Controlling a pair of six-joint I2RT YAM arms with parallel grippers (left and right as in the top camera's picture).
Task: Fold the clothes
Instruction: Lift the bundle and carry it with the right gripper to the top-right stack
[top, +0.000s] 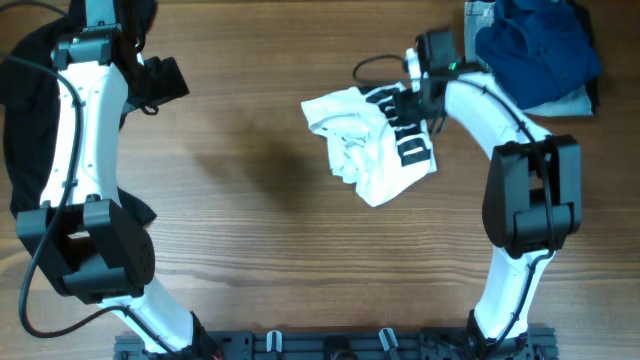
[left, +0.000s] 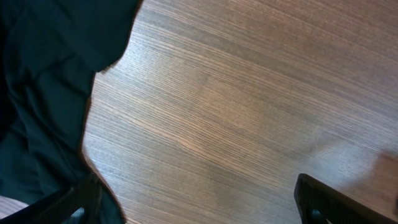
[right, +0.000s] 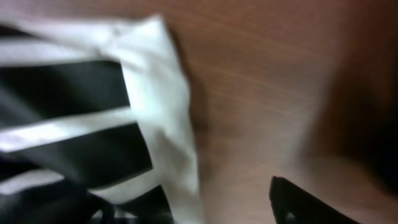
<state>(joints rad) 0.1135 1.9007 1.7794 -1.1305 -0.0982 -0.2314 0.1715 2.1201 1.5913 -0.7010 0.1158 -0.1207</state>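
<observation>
No text legible anywhere. White T-shirt (top: 365, 150) on counter carried bold black lettering (top: 412, 140), but cloth was crumpled & letters were broken up, so no word or brand could be made out. Rt wrist view showed only blurred black strokes on white.

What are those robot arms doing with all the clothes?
They are meant to fold clothes. The right end effector, looking open, is at a crumpled white T-shirt on the table; it is not folded yet. The left end effector hangs open over bare wood beside a black garment. Blue clothes lie piled in one corner.
</observation>
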